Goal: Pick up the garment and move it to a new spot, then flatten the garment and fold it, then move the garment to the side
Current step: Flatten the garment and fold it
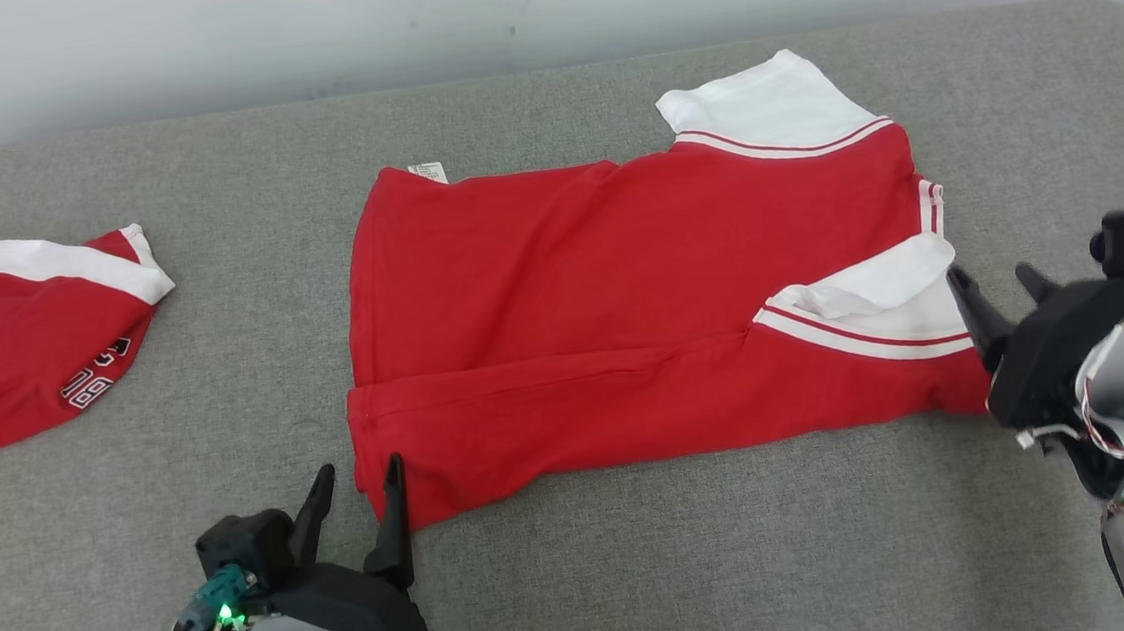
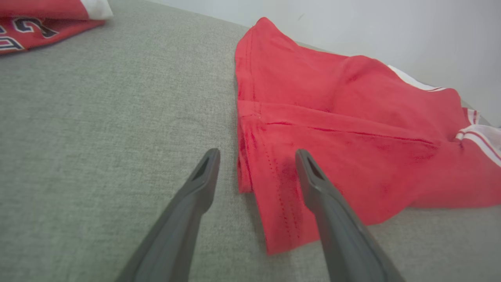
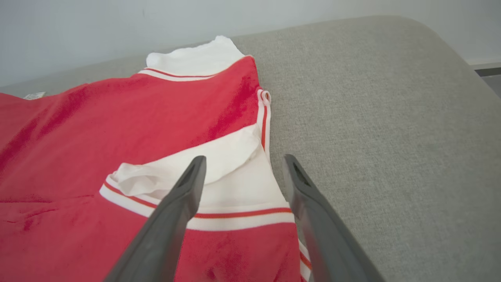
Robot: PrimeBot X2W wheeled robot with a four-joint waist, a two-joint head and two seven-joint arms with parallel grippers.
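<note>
two open jaws are seen on the left gripper (image 1: 359,467), astride the near hem corner of the red garment (image 1: 623,331). the right gripper (image 1: 988,274) is opened too, at its white sleeve (image 1: 873,316). nothing is held. the garment is laid on the grey cushion (image 1: 740,542), well apart from a second red shirt (image 1: 12,339).

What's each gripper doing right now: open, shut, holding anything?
Left gripper: open, holding nothing, at the hem corner of the red cloth shirt with white sleeves.
Right gripper: open, holding nothing, by its near sleeve.
</note>
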